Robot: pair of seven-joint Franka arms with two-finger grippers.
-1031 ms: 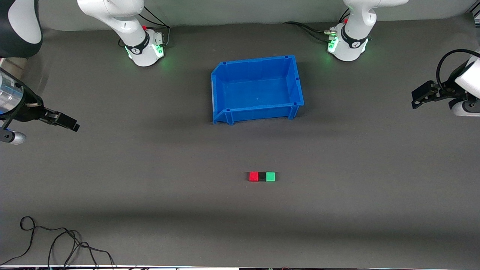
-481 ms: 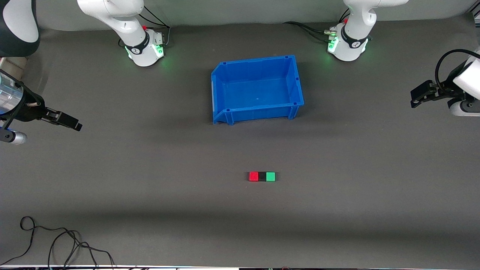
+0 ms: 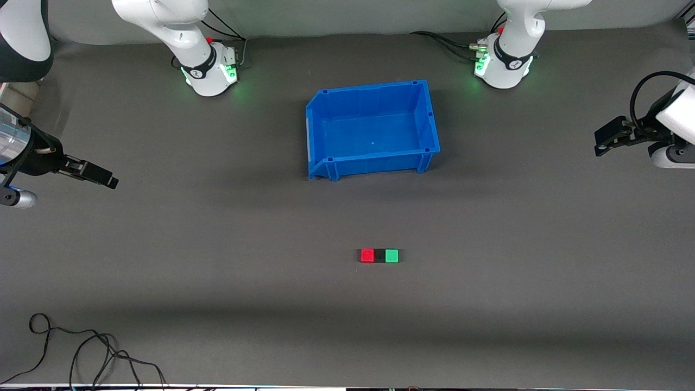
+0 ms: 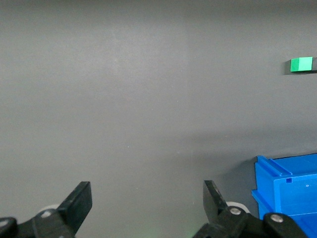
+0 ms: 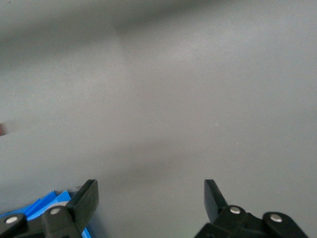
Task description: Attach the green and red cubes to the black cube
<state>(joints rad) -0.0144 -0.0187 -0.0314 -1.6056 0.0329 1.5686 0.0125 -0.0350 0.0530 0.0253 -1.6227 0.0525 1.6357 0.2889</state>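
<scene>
Three little cubes sit in a tight row on the grey table (image 3: 488, 304), nearer the front camera than anything else except a loose black cable (image 3: 81, 353) lying at the near edge toward the right arm's end. The red cube (image 3: 367, 255) is on the right arm's side of the row, the green cube (image 3: 391, 255) on the left arm's side, and the black cube (image 3: 379, 256) is sandwiched between them, touching both as far as I can see. Farther from the camera, well apart from the row, is a blue bin (image 3: 374, 163) with nothing visible inside. Both arms hang out at the table ends, well away from the cubes. The right claw (image 3: 89, 174) is over the table's right-arm end with its fingers (image 5: 84, 201) spread wide and holding nothing. The left claw (image 3: 611, 136) is over the left-arm end, fingers (image 4: 79, 203) spread too, nothing between them; its wrist view catches the green cube (image 4: 301, 64) and a corner of the bin (image 4: 287, 188).
</scene>
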